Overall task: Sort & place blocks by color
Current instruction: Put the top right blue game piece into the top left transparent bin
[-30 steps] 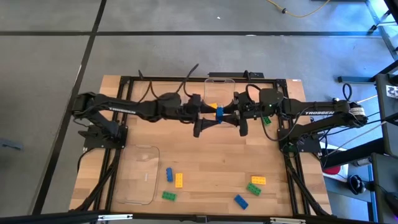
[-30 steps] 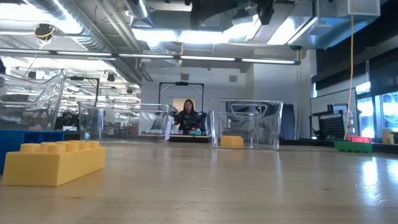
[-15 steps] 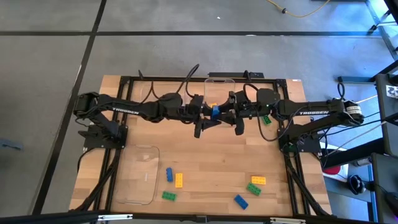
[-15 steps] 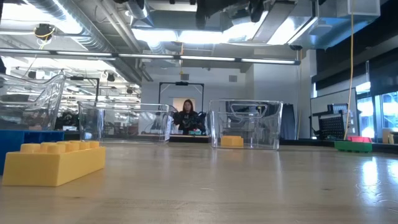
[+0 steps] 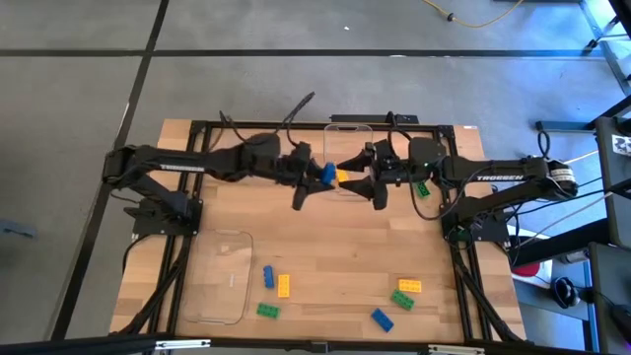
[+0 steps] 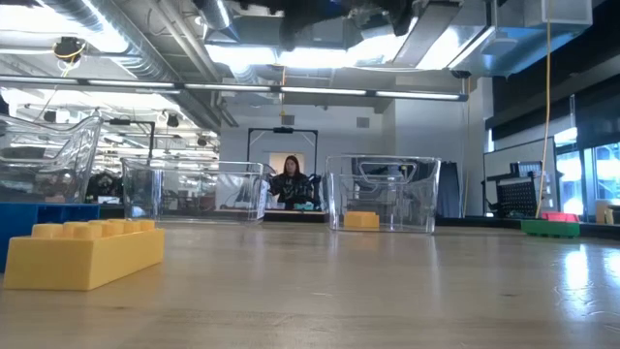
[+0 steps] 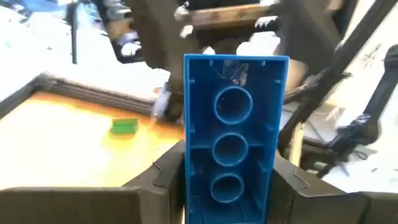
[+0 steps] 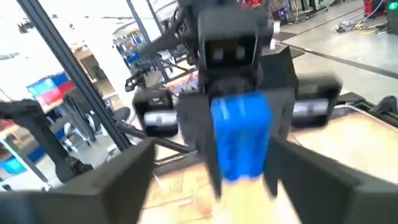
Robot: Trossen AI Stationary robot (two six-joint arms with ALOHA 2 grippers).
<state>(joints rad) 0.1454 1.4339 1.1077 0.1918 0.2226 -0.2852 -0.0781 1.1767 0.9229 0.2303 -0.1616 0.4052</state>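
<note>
A blue block (image 7: 233, 143) hangs in the air above the table's far middle, with my left gripper (image 5: 315, 178) shut on it. Its hollow underside faces the left wrist camera. My right gripper (image 5: 363, 178) stands open just to the block's right, facing it, its fingers (image 8: 112, 186) wide apart and off the block (image 8: 241, 142). Several more blocks lie on the table: blue (image 5: 268, 276), yellow (image 5: 284, 286) and green (image 5: 267, 311) at the near left, yellow (image 5: 410, 286), green (image 5: 402, 299) and blue (image 5: 382, 319) at the near right. My left gripper pinches the blue block by its two long sides (image 7: 189, 177) between its two fingers (image 7: 163, 183). The fingers lie level, coming from the table's left, across the block. The block is lifted clear of the table and stands upright between the fingertips.
A clear tray (image 5: 347, 138) at the far middle holds a yellow block (image 5: 340, 176). Another clear tray (image 5: 219, 278) lies at the near left. A green block (image 5: 421, 189) rests at the far right. A black frame (image 5: 296, 125) borders the table.
My left gripper has shut on the blue block and drawn it toward the table's left edge. My right gripper has opened and let go of the block, staying where it was.
</note>
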